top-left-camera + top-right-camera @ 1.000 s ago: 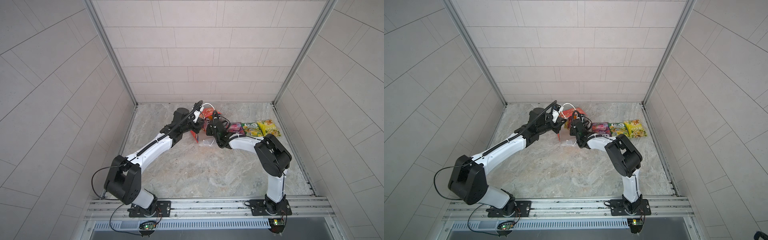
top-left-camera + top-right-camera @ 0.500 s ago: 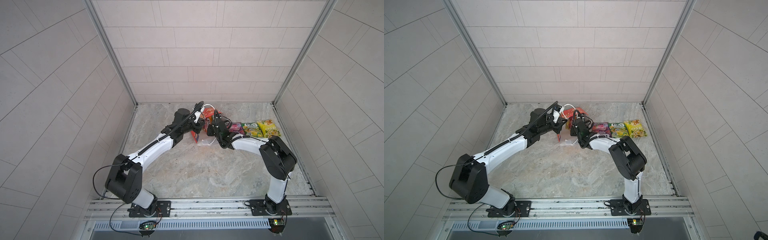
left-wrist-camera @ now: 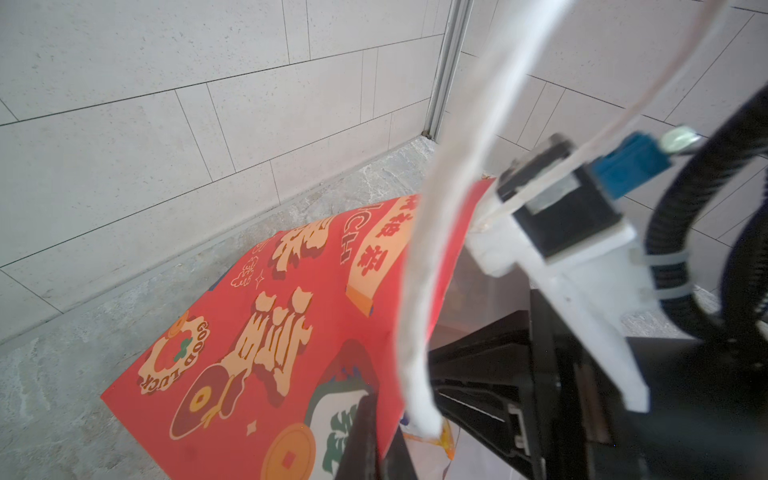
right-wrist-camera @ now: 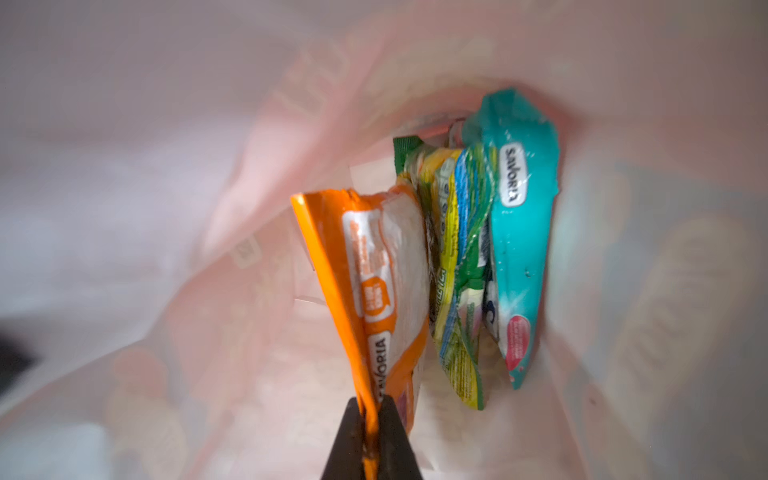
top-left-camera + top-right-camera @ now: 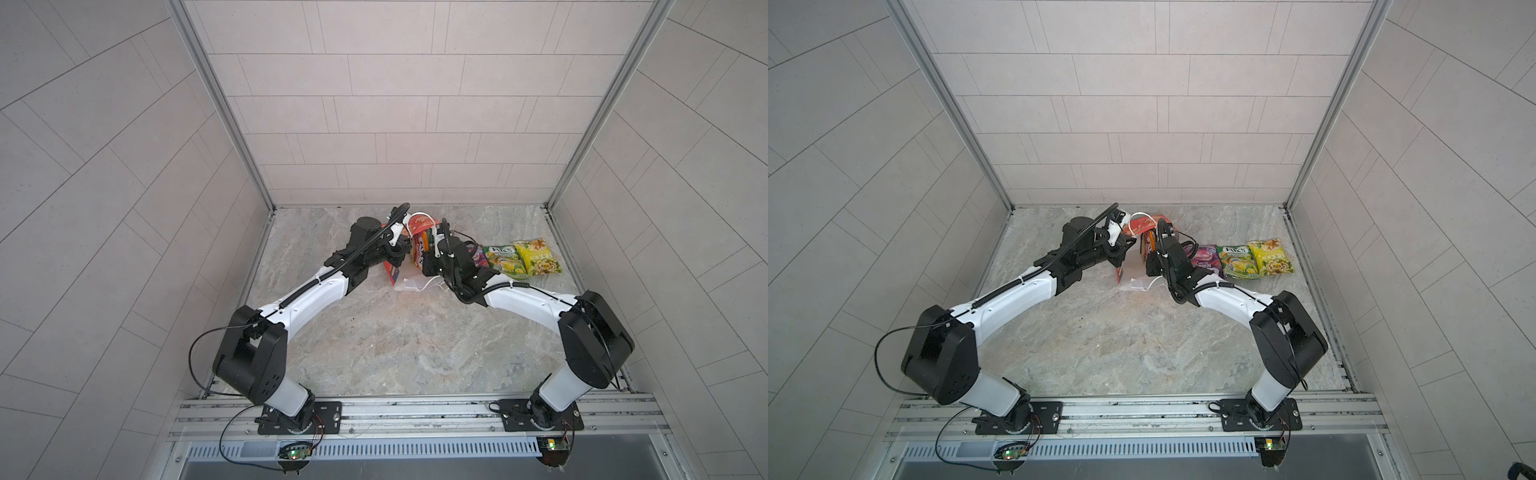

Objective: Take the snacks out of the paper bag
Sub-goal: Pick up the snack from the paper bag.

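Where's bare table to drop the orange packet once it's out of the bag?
Widest free patch: table between the arms, toward the front rail. A narrower strip runs between the packet row and the back wall. Crowded: the paper bag mouth, where both arms meet, and the purple packet, green packet and yellow packet, edge to edge nearly to the right wall.

Inside the paper bag (image 4: 145, 145) packets (image 4: 457, 270) crowd one wall; space beside.

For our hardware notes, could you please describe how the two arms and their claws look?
The left arm and right arm have white links, bulky black joints and black ribbed cables along them. The right claw has slim, dark, tapered fingers.
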You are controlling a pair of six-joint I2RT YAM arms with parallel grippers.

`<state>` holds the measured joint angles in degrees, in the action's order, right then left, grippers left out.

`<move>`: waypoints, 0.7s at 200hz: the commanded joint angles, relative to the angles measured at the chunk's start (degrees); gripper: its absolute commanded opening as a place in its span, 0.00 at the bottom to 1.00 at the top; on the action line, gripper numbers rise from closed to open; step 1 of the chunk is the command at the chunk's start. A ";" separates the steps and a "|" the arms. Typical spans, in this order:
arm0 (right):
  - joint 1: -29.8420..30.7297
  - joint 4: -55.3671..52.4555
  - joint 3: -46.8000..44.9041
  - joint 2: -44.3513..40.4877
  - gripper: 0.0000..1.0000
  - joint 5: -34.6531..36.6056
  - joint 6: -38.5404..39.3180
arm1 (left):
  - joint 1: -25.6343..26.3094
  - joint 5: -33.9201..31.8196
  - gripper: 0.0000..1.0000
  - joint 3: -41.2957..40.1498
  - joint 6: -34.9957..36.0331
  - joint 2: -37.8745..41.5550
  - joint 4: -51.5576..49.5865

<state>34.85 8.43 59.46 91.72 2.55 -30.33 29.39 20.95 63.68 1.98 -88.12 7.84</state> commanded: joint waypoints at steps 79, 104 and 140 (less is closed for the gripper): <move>0.13 0.89 -0.19 -6.87 0.00 -7.83 3.89 | 0.31 0.47 0.00 0.02 0.22 -0.49 -1.25; 0.14 0.54 -0.32 -9.48 0.00 -10.61 5.41 | 0.32 0.45 0.00 -0.06 0.26 -0.25 -1.50; 0.20 -2.20 -1.46 -14.24 0.00 -13.04 7.91 | 0.32 -0.79 0.00 -0.49 0.75 0.85 -1.86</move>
<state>34.85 5.19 58.13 82.67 -8.29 -25.41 29.39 20.53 63.68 2.15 -88.16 7.70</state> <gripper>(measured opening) 0.050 0.048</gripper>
